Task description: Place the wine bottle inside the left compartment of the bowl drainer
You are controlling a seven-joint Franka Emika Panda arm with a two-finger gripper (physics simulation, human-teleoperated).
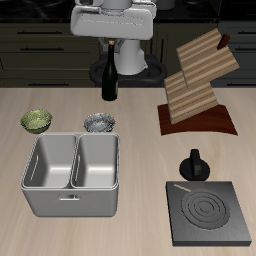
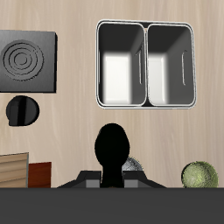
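Observation:
The wine bottle (image 1: 110, 82), slim and near-black, hangs upright in my gripper, lifted off the table. In the wrist view the bottle (image 2: 111, 156) fills the gap of the gripper (image 2: 111, 182), and the dark fingers (image 2: 86, 181) press against both sides of its neck. The bowl drainer (image 1: 34, 172), a light-grey tub with two deep wells, sits nearer the table's front edge. Both wells of the bowl drainer (image 2: 146, 24) look empty in the wrist view.
A green bowl (image 1: 37, 121) and a small grey bowl (image 1: 99, 122) lie between the bottle and the drainer. A wooden rack (image 1: 197, 85) stands at the back. A black knobbed pot (image 1: 195, 166) sits behind a dark square plate (image 1: 210, 213).

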